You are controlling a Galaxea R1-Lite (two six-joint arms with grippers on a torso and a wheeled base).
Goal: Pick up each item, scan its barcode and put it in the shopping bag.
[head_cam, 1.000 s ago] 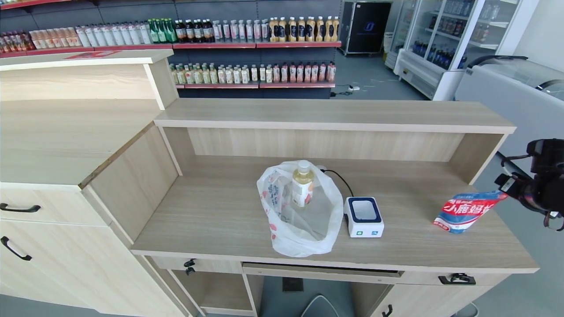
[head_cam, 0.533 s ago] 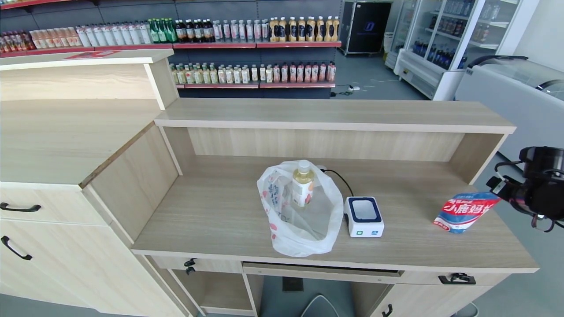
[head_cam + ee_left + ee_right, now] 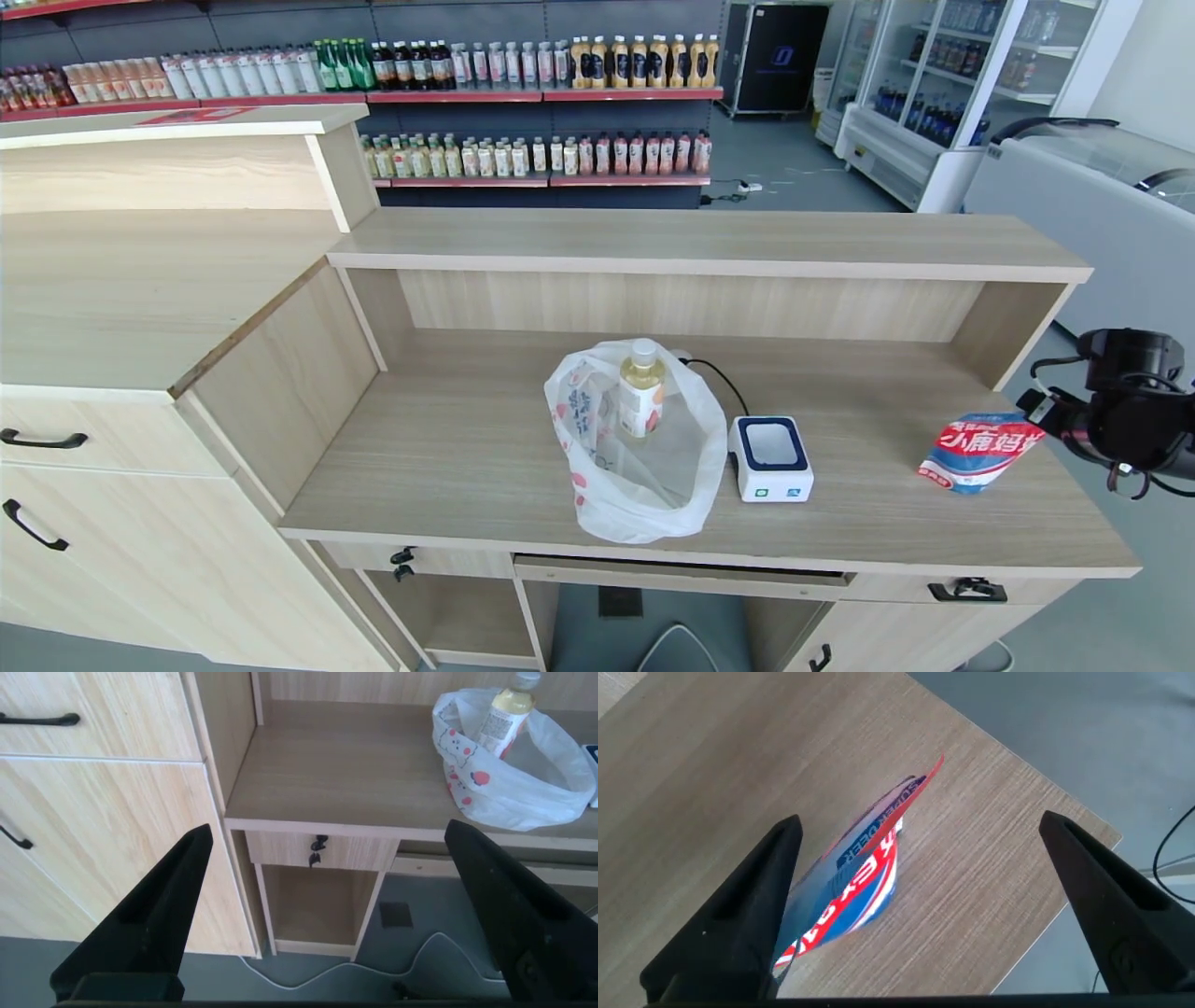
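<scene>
On the counter, had bottle standing in bag, at 9 o'clock from scanner: judged done. Had pouch at 3 o'clock, unlifted, unscanned, right gripper just beside, jaws spread. Hung left gripper low at counter's 8 o'clock, jaws spread.

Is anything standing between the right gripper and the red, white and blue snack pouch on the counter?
Nothing visible does. The open right gripper hangs close to the snack pouch, with only bare wooden counter around it.
</scene>
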